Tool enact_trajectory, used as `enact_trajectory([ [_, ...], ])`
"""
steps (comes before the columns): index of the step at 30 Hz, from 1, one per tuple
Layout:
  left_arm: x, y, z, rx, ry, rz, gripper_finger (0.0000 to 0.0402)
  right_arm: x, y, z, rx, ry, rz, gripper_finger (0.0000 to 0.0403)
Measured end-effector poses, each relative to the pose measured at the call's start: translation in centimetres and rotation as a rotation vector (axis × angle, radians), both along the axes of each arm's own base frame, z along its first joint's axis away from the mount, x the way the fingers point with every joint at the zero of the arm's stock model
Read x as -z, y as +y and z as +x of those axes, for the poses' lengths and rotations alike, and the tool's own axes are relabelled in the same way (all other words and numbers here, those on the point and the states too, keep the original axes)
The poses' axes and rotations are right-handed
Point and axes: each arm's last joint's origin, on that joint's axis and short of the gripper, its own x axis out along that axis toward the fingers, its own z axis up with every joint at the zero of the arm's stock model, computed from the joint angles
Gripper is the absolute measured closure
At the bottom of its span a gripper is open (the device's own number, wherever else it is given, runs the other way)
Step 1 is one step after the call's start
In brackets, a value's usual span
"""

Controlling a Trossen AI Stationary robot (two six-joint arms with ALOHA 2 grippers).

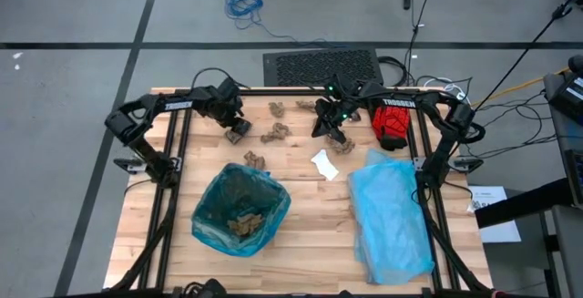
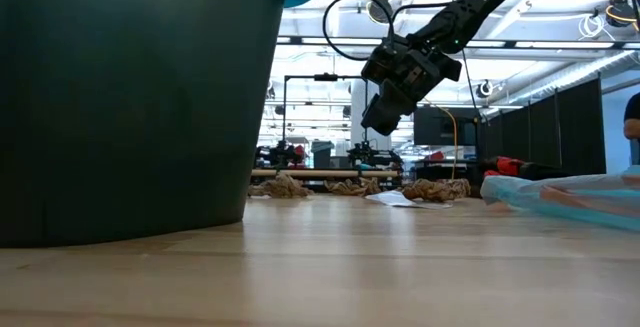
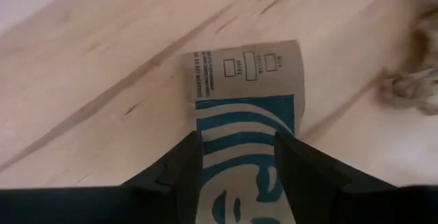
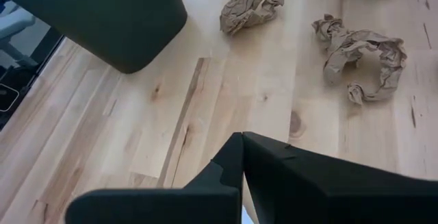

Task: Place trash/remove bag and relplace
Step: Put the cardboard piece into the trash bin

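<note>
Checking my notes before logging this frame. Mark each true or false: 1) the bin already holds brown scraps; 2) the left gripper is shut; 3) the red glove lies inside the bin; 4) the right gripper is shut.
1) True: brown scraps lie in the teal-lined bin.
2) False: the left gripper is open, its fingers astride a printed paper piece.
3) False: the red glove lies on the table by the right arm.
4) True: the right gripper is shut, empty, above the table.
</note>
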Motion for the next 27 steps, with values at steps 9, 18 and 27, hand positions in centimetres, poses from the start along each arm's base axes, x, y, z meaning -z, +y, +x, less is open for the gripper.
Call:
enact_trajectory([
  [9, 2.4, -0.5, 1.7, 0.060, 0.115, 0.028, 0.0245, 0.0, 0.0, 0.0, 0.000, 0.000, 0.000, 0.0403],
  [18, 1.1, -0.9, 1.7, 0.051, 0.175, 0.135, 0.0397, 0.0, 0.0, 0.0, 0.000, 0.000, 0.001, 0.0403],
  [27, -5.0, -1.6, 0.4, 0.048, 0.169, 0.294, 0.0401, 0.0, 0.0, 0.0, 0.004, -0.004, 0.001, 0.0403],
])
